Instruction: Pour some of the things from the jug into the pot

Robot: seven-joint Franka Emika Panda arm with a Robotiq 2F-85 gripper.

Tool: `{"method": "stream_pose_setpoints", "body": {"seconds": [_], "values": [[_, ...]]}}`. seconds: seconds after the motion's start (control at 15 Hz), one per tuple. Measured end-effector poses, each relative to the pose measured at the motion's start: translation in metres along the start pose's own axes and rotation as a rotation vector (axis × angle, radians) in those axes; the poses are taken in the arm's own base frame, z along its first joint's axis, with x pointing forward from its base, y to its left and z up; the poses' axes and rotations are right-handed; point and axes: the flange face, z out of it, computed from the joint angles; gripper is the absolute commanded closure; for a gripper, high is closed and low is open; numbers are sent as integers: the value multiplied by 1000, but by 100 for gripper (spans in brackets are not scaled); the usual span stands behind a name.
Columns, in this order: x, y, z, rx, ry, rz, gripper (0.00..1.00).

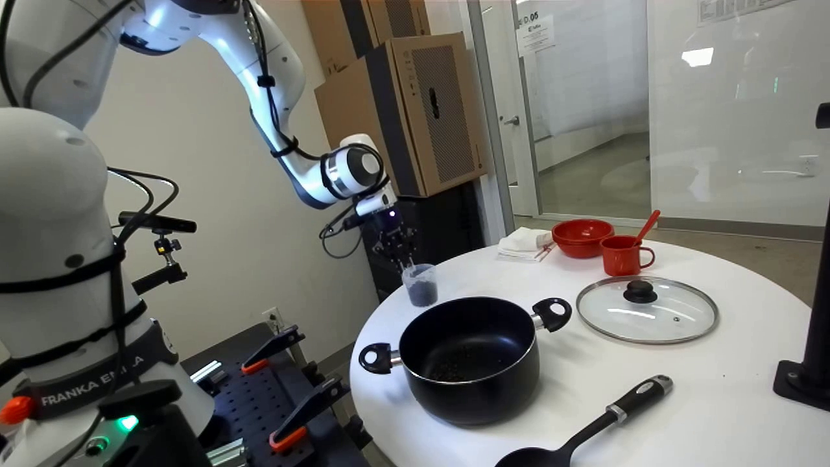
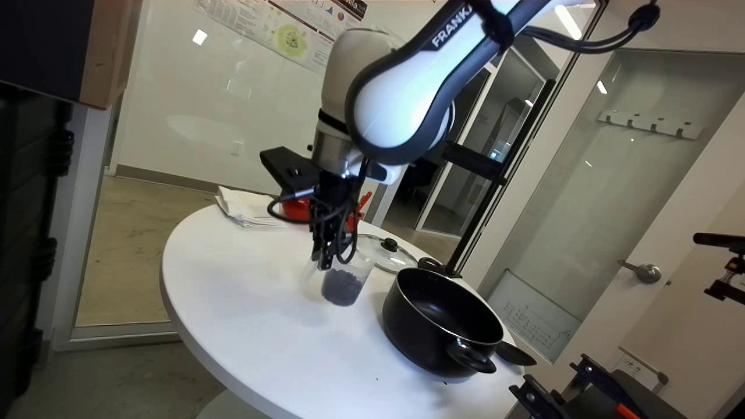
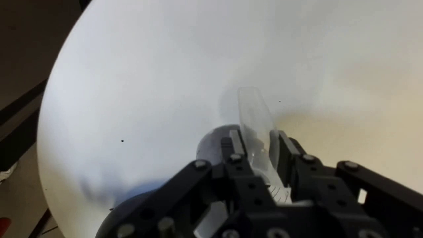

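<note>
Currently, jug [image 2: 348, 280]: roughly upright beside the pot [image 1: 483, 395], inward from the edge of the table [image 2: 250, 331], dark grains [image 1: 423, 295] in its lower part.
Gripper [image 3: 258, 142]: jaws clenched on the jug's handle [image 3: 249, 102]; the off-centre load might make it twist or slip.
Pot: near the table's robot-side edge; a knock from the jug could shove it outward.
Specks [image 3: 122, 141]: on the table; tipping too early, short of the pot's rim, would likely strew grains among them.
</note>
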Motion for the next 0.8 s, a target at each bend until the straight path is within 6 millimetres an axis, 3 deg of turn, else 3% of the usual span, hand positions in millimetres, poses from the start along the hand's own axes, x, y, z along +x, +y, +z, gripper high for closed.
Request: {"method": "stream_pose_setpoints", "body": {"seconds": [0.2, 0.4, 0.8], "values": [[10, -11, -53, 1, -24, 6, 93], [32, -17, -96, 2, -38, 9, 93], [106, -14, -144, 9, -42, 86, 93]]}}
